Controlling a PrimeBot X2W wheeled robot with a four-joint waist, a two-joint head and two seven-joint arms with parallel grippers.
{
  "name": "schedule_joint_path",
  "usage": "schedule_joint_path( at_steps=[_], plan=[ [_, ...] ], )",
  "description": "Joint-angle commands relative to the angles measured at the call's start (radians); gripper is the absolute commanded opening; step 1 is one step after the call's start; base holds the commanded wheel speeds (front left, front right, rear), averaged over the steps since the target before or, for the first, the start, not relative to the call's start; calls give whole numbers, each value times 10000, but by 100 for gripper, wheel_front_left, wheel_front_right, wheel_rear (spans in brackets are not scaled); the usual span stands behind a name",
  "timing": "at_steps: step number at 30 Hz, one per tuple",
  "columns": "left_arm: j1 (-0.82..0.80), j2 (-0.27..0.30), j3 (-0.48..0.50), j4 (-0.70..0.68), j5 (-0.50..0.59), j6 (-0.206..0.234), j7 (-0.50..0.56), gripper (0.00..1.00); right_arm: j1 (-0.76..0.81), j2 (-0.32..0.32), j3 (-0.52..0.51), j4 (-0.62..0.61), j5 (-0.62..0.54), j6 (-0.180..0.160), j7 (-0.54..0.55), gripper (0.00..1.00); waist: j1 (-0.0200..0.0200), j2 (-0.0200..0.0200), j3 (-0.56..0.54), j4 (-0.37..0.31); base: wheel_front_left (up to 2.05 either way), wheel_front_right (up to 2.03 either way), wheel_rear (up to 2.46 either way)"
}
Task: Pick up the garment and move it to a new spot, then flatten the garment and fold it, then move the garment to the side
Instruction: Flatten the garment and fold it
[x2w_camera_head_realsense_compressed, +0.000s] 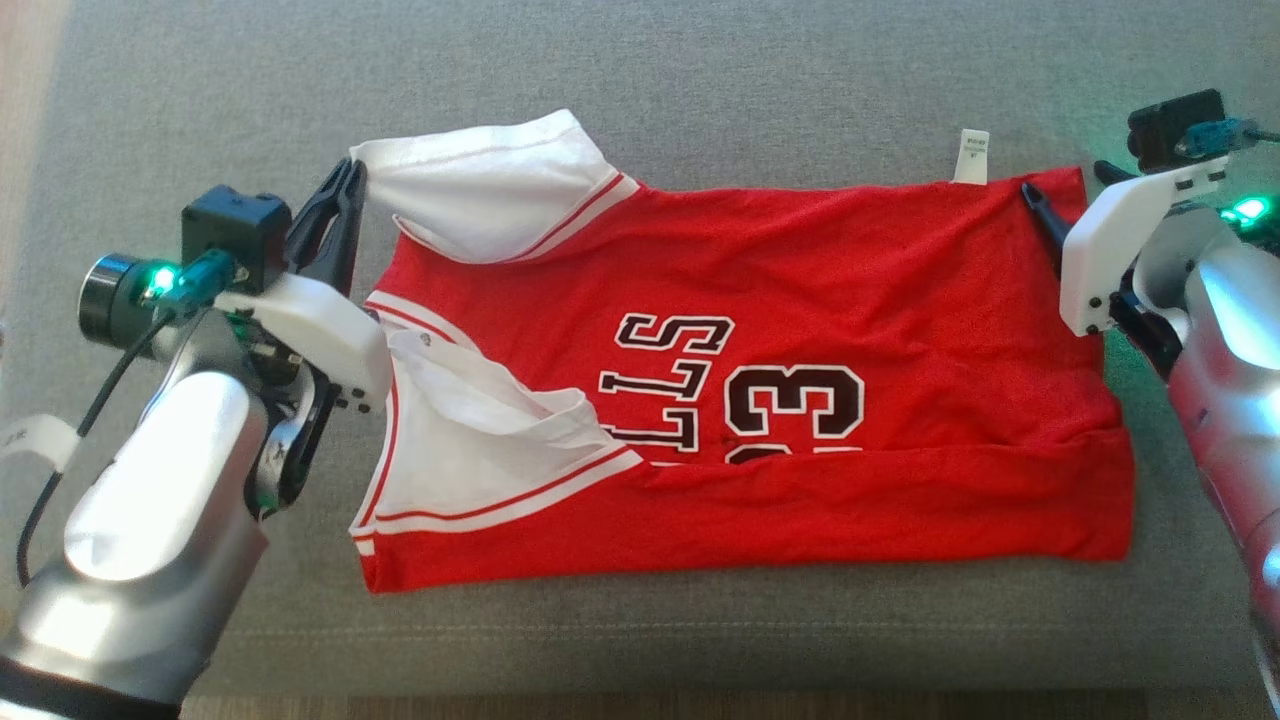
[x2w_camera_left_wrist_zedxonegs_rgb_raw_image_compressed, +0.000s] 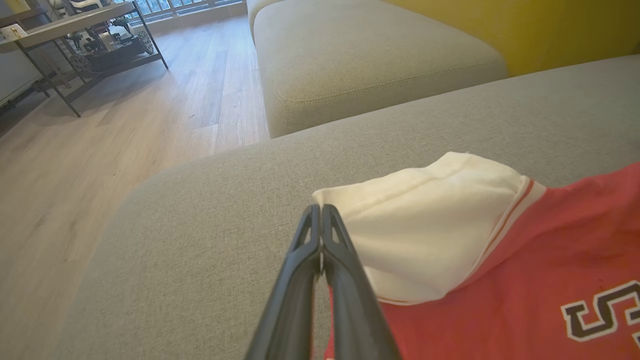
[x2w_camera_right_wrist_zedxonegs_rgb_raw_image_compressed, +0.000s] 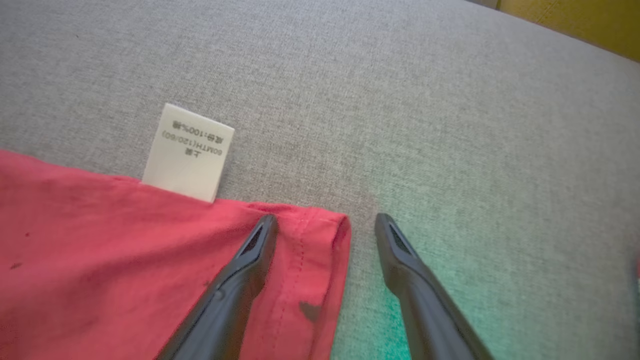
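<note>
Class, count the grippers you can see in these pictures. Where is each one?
2. The left gripper is shut on the white shoulder corner of the jersey; the right gripper stands open astride its hem corner, near the label.

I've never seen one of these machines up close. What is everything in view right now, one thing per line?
jersey: one, red with white shoulder panels and black lettering, spread on the sofa seat
care label: one, white, poking out from the jersey's far edge
sofa seat: one, grey, under the jersey
second cushion: one, grey-beige, beyond the seat
yellow panel: one, behind the cushions
floor: pale wood, beside the sofa
table: one, dark metal frame, far across the floor
left claw: one, dark, shut on the jersey's white shoulder corner
right claw: one, dark, open, one finger over the jersey's red corner, the other over bare seat
</note>
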Motion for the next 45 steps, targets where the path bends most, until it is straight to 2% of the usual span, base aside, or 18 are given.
schedule_joint_path(
  at_steps=[1, 2, 3, 4, 20, 26, 34, 45],
  plan=[
    [-563, 347, 407, -231, 62, -2, -20, 0, -136, 11, 235, -85, 81, -4, 18, 100, 0, 0, -5, 11, 0, 0, 0],
    [-563, 336, 394, -226, 57, 2, -26, 0, -132, 5, 305, -60, 145, -4, 40, 96, 0, 0, -3, 14, 0, 0, 0],
    [-564, 328, 380, -220, 54, 3, -30, 0, -126, 2, 391, -42, 203, -4, 59, 26, 0, 0, 0, 17, 0, 0, 0],
    [-565, 325, 364, -212, 54, 3, -31, 0, -115, -1, 497, -36, 253, -4, 57, 0, 0, 0, -1, 16, 0, 0, 0],
    [-296, 572, 338, 119, -38, 139, -38, 0, 357, -273, 1431, -194, 1051, -4, -1014, 0, 0, 0, -542, -241, 0, 0, 0],
    [59, 839, 312, 185, -80, 176, -7, 0, 870, -224, 1752, -817, 2074, -4, -1102, 0, 0, 0, -939, -388, 0, 0, 0],
    [795, 1366, 73, -238, -65, 138, 319, 0, 1816, -1034, 2590, -2383, 3562, -4, -307, 0, 0, 0, -1484, -525, 0, 0, 0],
    [2001, 2315, -151, -1421, -36, 350, 943, 0, 3181, -2470, 3455, -4831, 5017, -4, 1598, 0, 0, 0, -1976, -672, 0, 0, 0]
  ],
)
